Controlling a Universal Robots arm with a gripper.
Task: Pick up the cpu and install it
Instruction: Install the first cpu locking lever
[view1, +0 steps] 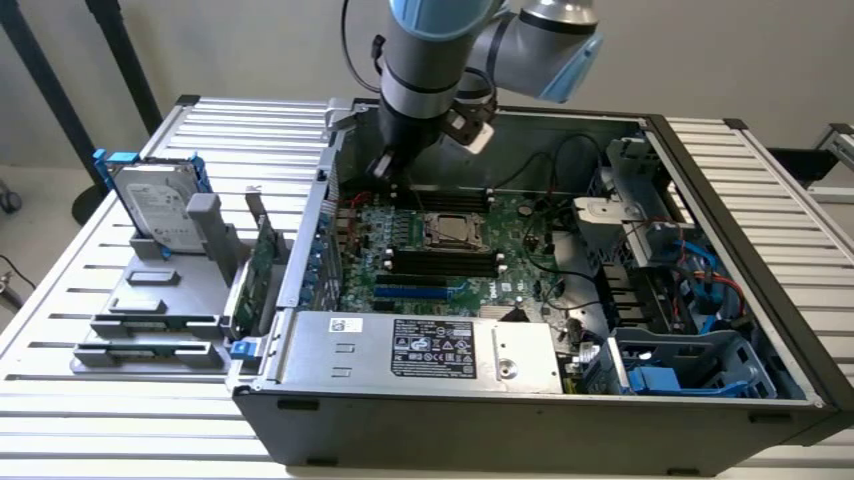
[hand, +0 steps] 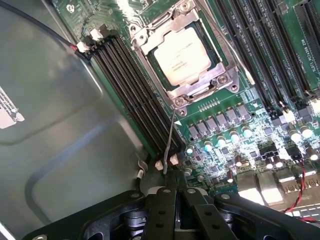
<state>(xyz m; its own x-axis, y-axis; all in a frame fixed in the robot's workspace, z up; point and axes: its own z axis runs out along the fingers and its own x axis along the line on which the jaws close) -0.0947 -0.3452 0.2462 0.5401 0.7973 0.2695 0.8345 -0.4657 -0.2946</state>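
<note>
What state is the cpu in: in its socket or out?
In: the cpu lies flat within the socket's metal frame on the motherboard.

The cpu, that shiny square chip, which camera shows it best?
The wrist view. There the cpu is seen from close up, lying in its metal-framed socket on the green board, with faint print on its silver top. In the exterior view the cpu is just a small pale square in the middle of the board.

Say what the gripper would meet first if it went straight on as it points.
Likely the thin metal lever right at the tips of the gripper, then the motherboard behind it; depth is unclear.
</note>
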